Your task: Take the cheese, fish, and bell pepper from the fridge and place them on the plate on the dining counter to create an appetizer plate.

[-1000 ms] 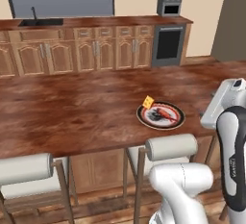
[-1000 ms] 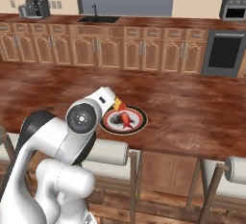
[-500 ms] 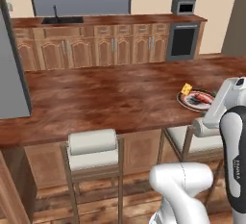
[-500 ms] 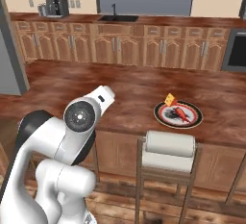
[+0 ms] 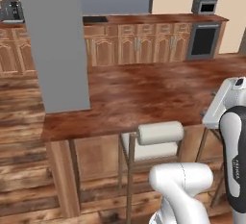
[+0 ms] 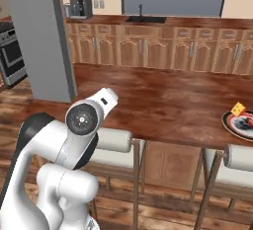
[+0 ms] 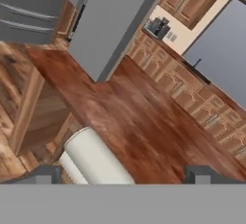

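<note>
Right base view showing the round dark-rimmed plate (image 6: 239,126) sitting at three o'clock on the long glossy reddish-brown wooden dining counter (image 6: 158,100), cut by the frame edge. Holding the small yellow-orange cheese wedge (image 6: 238,108) at the plate's twelve o'clock rim, tip pointing up; showing a red-and-dark patch in the plate's centre, too small to tell which way it is pointing. Leaving broad bare wood stretching toward nine o'clock, as far as the tall grey pillar (image 6: 42,36) standing at the counter's end. Lining the counter's near edge with white-cushioned stools (image 6: 113,142). Hand view looking along the counter (image 7: 144,122), with the two-finger gripper (image 7: 121,174) showing two dark tips standing well apart, spread and carrying nothing.
</note>
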Controlling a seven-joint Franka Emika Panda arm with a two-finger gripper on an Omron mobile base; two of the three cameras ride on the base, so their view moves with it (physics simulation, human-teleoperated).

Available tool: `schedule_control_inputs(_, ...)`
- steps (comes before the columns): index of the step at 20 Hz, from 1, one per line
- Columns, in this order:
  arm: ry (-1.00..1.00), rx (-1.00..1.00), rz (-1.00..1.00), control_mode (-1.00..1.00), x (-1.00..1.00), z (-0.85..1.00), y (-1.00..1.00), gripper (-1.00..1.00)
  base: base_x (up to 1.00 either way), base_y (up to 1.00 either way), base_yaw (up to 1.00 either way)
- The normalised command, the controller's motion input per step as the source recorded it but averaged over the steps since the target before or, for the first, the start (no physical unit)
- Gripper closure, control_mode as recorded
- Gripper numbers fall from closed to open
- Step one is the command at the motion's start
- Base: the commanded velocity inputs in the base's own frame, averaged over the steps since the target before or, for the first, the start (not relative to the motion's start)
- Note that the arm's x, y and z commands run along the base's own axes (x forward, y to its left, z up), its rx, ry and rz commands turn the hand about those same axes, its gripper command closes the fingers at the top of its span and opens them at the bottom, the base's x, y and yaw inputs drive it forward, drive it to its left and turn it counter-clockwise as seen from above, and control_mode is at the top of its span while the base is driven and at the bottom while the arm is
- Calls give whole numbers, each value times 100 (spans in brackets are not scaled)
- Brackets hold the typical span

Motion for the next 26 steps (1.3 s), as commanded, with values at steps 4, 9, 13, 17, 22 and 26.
schedule_control_inputs(4,0,0,0,100,0,0,0,-100,0,100,2)
schedule_control_inputs(9,0,0,0,100,0,0,0,-100,0,100,3)
schedule_control_inputs(13,0,0,0,100,0,0,0,-100,26,100,11)
schedule_control_inputs(17,0,0,0,100,0,0,0,-100,51,100,16)
schedule_control_inputs(22,0,0,0,100,0,0,0,-100,72,100,17)
schedule_control_inputs(26,0,0,0,100,0,0,0,-100,89,100,19)
